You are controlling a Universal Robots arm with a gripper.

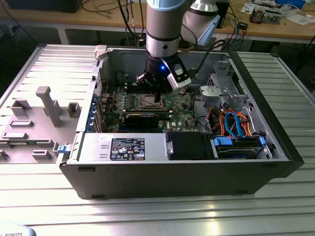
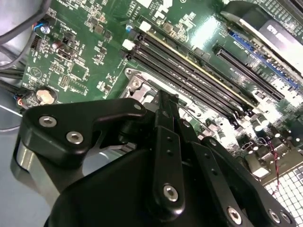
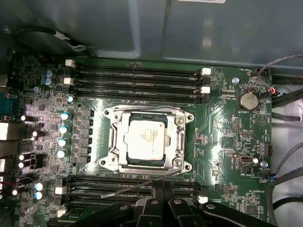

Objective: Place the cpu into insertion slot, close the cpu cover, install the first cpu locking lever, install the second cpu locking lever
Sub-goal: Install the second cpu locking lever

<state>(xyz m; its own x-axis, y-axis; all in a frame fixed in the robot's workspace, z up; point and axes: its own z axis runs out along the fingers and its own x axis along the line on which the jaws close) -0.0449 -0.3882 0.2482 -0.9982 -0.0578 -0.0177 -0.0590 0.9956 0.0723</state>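
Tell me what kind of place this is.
Probably an electronics or robotics lab: an open computer case lies on a ribbed metal table, and cluttered wooden workbenches with cables stand behind it.

The arm (image 1: 165,29) is held nearly vertical in the exterior view, its wrist pointed straight down. A blue light is lit on the wrist. The black gripper (image 1: 158,96) is carried low beneath it. In the second wrist view the fingers (image 2: 166,124) are seen pressed together, nothing held between them.
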